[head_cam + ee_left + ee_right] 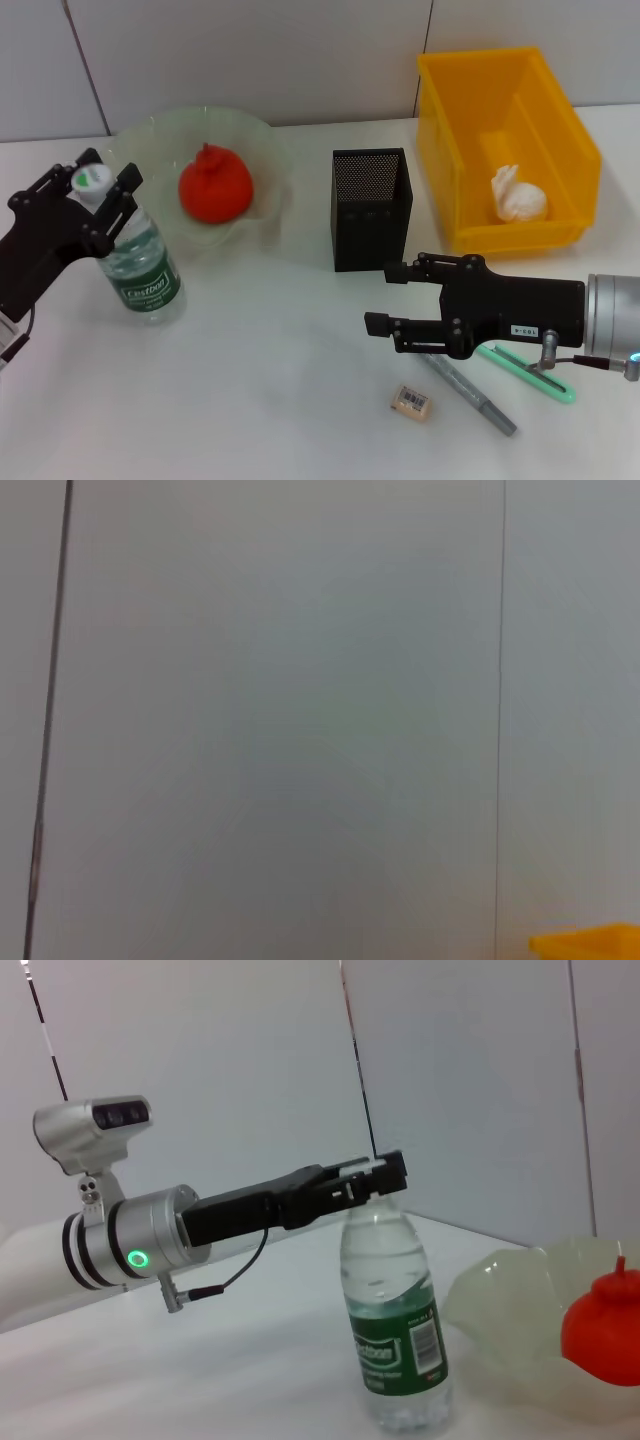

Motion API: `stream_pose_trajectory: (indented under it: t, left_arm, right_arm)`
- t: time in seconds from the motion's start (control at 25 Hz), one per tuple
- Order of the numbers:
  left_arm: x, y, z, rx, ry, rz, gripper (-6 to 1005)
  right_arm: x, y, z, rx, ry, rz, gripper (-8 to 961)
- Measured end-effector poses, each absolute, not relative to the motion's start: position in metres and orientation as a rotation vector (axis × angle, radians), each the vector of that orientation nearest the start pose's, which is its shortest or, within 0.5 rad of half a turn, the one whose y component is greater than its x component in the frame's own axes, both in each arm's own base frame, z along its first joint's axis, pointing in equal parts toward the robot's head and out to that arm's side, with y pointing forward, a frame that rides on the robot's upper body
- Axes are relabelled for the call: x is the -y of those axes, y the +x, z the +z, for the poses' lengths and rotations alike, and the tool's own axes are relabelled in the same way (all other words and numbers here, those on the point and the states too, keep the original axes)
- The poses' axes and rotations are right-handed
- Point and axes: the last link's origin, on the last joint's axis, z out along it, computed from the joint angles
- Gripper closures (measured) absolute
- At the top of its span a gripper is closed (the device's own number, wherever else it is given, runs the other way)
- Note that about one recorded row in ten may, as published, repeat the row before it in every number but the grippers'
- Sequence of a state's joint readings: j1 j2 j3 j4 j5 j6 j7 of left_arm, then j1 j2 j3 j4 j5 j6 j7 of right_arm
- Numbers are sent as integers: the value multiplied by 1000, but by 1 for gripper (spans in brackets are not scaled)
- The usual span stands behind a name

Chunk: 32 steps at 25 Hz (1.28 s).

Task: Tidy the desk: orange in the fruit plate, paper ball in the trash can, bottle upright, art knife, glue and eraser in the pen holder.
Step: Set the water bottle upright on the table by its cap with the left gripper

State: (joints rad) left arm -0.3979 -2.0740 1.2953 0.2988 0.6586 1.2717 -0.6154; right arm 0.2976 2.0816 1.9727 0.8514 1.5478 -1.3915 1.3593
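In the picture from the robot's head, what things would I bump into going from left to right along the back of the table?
bottle (held at the cap by the left gripper) → orange in the fruit plate → pen holder → trash can with the paper ball inside.

Head cam overhead; R wrist shares bottle [395,1325].

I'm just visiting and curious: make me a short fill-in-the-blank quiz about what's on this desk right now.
1. The orange sits in the ____.
2. The paper ball lies inside the ____ trash can.
3. The left gripper is at the cap of the ____, which stands upright.
4. The eraser lies on the ____, below the right gripper.

Answers: fruit plate; yellow; bottle; desk
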Motion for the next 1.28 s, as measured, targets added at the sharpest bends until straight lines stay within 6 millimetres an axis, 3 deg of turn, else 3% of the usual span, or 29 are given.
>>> stream_pose_trajectory:
  t: [0.16, 0.4, 0.6, 1.28]
  left_arm:
    - [-331, -285, -11, 432, -1981, -977, 528]
    - [-331, -285, -10, 429, -1979, -980, 270]
    - [-332, -282, -7, 411, -1972, -998, 194]
    - [-325, -271, 16, 378, -1884, -1202, 194]
  right_arm:
    - [-304, 253, -16, -505, -2680, 748, 216]
    - [-304, 253, -16, -507, -2681, 749, 216]
    - [-304, 253, -16, -508, -2681, 749, 216]
    - [-303, 255, -16, -518, -2678, 747, 216]
